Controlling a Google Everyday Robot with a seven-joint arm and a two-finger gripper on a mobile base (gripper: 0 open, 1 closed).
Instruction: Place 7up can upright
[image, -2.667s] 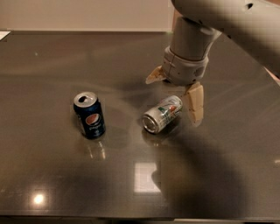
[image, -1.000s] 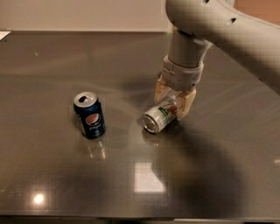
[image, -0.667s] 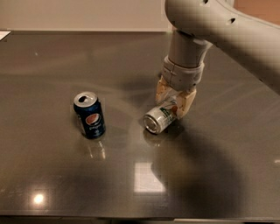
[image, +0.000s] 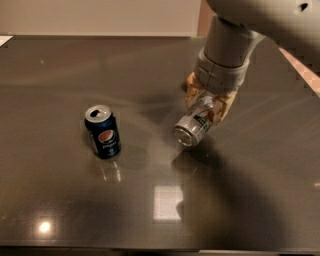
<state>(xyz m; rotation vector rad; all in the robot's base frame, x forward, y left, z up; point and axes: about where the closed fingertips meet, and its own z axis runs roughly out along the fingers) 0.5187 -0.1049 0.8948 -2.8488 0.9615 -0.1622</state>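
The 7up can is silver-white with green lettering. It is held tilted over the dark table, its silver end facing down and toward the camera. My gripper comes down from the upper right and is shut on the can's upper part, with tan fingers on either side. The can's shadow lies on the table just below it.
A dark blue Pepsi can stands upright on the table to the left of the 7up can. The table's far edge meets a pale wall at the top. Bright light reflections show on the near tabletop.
The gripper closed on the lying 7up can and has tipped it up at an angle. The Pepsi can has not moved.
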